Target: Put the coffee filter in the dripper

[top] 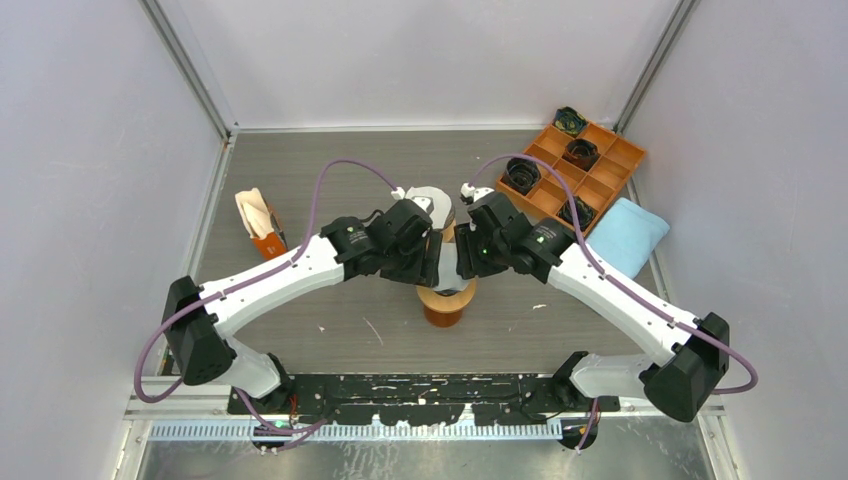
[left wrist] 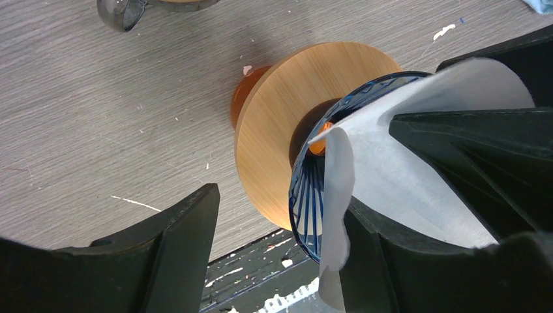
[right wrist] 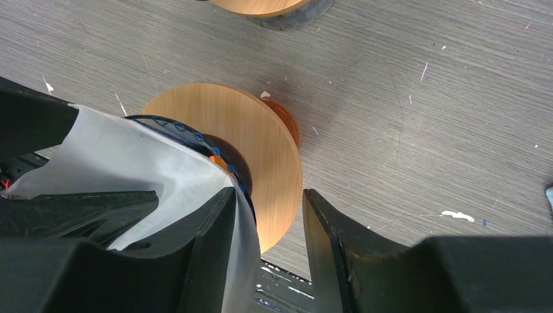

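Inside a white-walled enclosure (top: 100, 150), two arms meet over a grey wood-grain table (top: 330, 180) flecked with white scuffs. The white coffee filter (left wrist: 417, 176) sits in the blue ribbed glass dripper (left wrist: 303, 189), which rests through a round wooden collar (left wrist: 280, 111) on an orange base (left wrist: 242, 98).

The left gripper (left wrist: 280, 208) is released, its jaws wide apart. One finger lies against the filter's loose edge, which flaps over the dripper rim. The other finger stands well clear, outside the collar.

The right gripper (right wrist: 269, 195) is also unclenched. The filter's edge and the dripper rim touch the inner face of one finger, with a bare gap to the other.

Beyond the right gripper's fingers are an orange compartment tray (top: 610, 160) and a blue cloth (top: 625, 235).
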Motion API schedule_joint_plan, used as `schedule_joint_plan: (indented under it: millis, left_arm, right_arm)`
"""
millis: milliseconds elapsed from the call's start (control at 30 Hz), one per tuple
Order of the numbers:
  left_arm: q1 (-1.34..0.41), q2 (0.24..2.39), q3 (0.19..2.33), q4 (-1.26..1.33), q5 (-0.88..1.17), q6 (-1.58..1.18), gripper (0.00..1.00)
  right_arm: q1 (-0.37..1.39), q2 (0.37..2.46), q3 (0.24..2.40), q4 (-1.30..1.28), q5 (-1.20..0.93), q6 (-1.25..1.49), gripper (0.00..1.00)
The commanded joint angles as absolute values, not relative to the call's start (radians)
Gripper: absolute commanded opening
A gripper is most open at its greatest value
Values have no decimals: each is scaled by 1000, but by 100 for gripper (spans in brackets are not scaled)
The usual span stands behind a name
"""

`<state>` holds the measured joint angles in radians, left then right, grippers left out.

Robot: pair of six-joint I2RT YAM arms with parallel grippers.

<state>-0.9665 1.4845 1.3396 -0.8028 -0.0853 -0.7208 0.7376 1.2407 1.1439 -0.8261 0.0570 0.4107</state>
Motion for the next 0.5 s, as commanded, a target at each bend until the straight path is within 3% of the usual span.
schedule_joint_plan:
  millis: [0,467]
  left_arm:
    - [-960,1453,1340,-770,-76,-702,65]
    - [-953,1425,1336,-740,-59,-715,68]
  right_arm:
    - [735,1194,1179,-792,75,389,49]
    - [733,1187,1194,-787,58,390,53]
